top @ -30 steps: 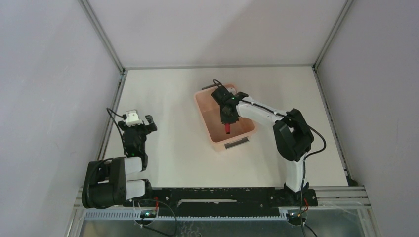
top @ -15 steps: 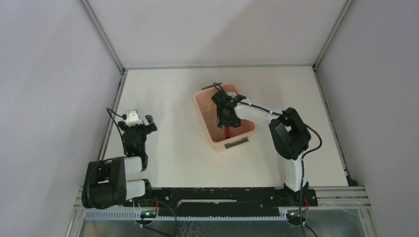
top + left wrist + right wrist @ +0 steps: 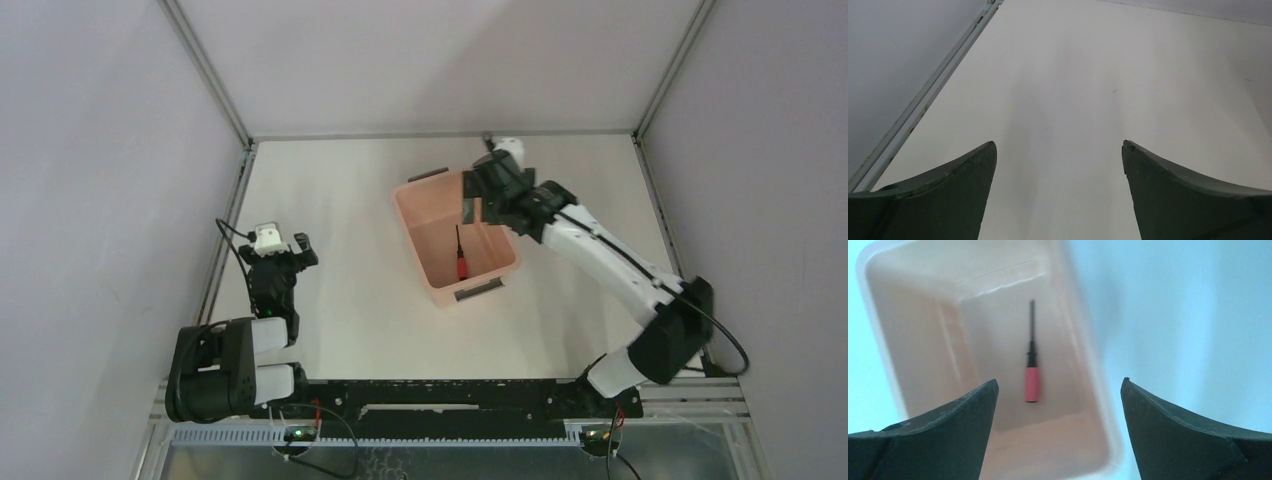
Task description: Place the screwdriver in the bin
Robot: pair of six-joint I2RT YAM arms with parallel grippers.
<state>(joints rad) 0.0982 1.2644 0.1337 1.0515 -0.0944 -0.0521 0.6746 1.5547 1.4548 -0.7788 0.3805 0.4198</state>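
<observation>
The screwdriver [image 3: 460, 258], with a red handle and a thin black shaft, lies flat on the floor of the salmon-pink bin [image 3: 408, 215], free of any grip. In the right wrist view the screwdriver [image 3: 1032, 384] lies lengthwise along the bin [image 3: 923, 355], handle end nearer the camera. My right gripper [image 3: 478, 212] hovers above the bin's far right corner, open and empty. In its own view the right gripper [image 3: 1058, 381] has its jaws set wide, with the bin's interior between them. My left gripper [image 3: 280, 247] rests open over bare table at the left; the left gripper [image 3: 1059, 143] holds nothing.
The bin has a dark grey handle [image 3: 478, 290] at its near end and another [image 3: 430, 175] at its far end. A metal rail [image 3: 228, 235] runs along the table's left edge beside the left arm, and another [image 3: 668, 235] along the right edge. Grey walls enclose the table.
My right gripper opened and let go of the screwdriver, which now lies in the bin. The right arm then rose and drew back toward the bin's far right corner. The left arm stayed still.
</observation>
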